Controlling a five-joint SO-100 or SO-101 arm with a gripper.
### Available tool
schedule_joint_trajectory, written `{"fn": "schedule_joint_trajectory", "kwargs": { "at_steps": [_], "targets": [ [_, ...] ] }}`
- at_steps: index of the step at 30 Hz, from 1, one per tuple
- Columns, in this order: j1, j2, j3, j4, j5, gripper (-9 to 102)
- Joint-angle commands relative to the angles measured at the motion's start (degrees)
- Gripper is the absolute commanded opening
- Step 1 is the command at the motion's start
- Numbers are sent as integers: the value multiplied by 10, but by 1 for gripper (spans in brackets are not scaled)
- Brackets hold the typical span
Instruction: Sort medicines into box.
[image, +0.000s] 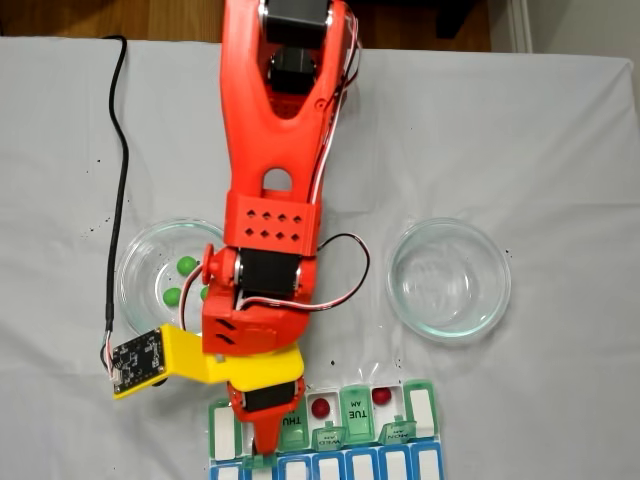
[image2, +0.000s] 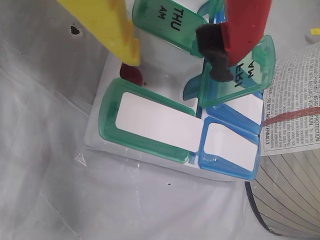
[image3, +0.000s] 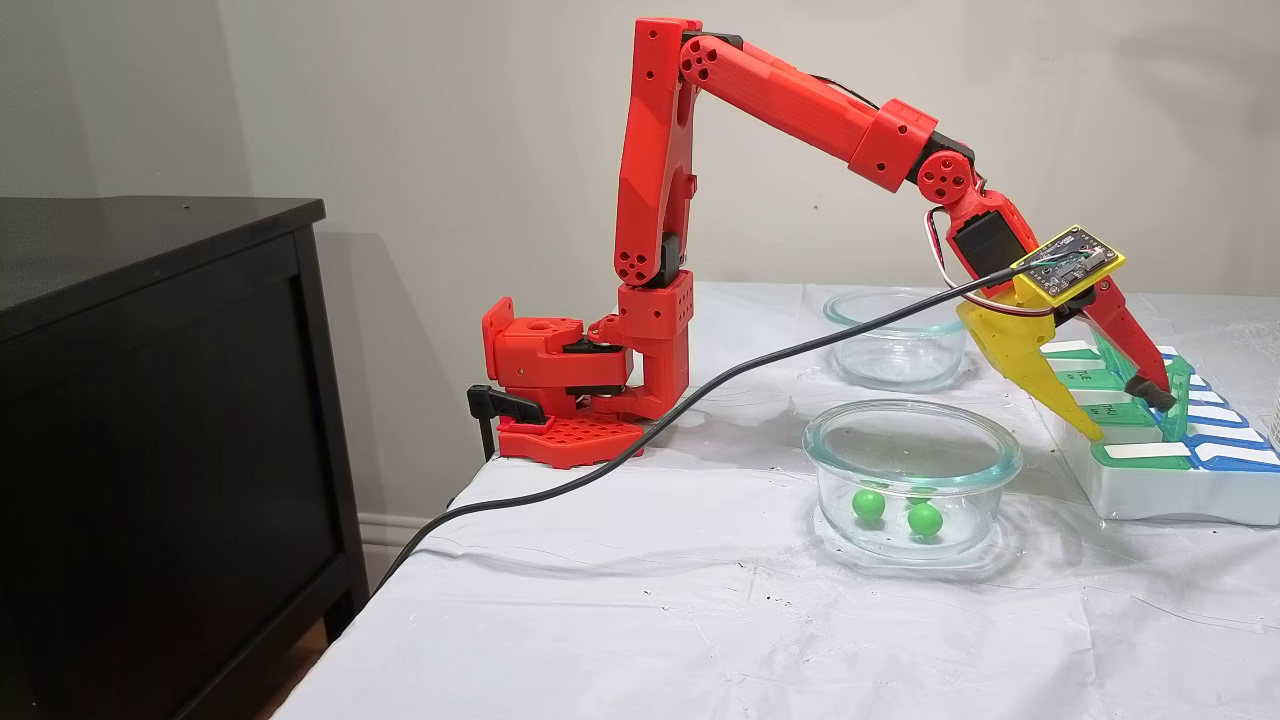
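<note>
Medicines sit split: green balls (image3: 868, 503) lie in the near glass dish (image3: 1005, 452), and red balls (image: 320, 407) rest in opened cells of the box (image2: 100, 137). The gripper (image2: 172, 52) hangs spread over the THU end, holding nothing, with one red ball (image2: 131, 74) in the cell just under its yellow finger (image2: 107, 25). This looks like a drop just finished; the next move likely calls for lifting clear and reaching for a green ball.

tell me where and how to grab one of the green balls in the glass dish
Take a green ball across its middle, coming straight down through the open top of the glass dish. It is round, so any opposite sides will do, but the dish walls block a sideways approach. The two balls seen from the side sit close together, so the fingers probably want to straddle one along the line away from its neighbour.
</note>
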Motion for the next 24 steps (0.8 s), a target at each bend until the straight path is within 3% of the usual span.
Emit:
{"fn": "schedule_joint_trajectory", "kwargs": {
  "at_steps": [1, 4, 8, 14, 24],
  "targets": [
    [4, 101, -3, 21, -21, 16],
    [15, 156, 16, 62, -57, 0],
    [24, 221, 24, 108, -106, 0],
    [74, 126, -182, 390, -237, 0],
    [127, 47, -240, 468, -313, 4]
  ]
}}
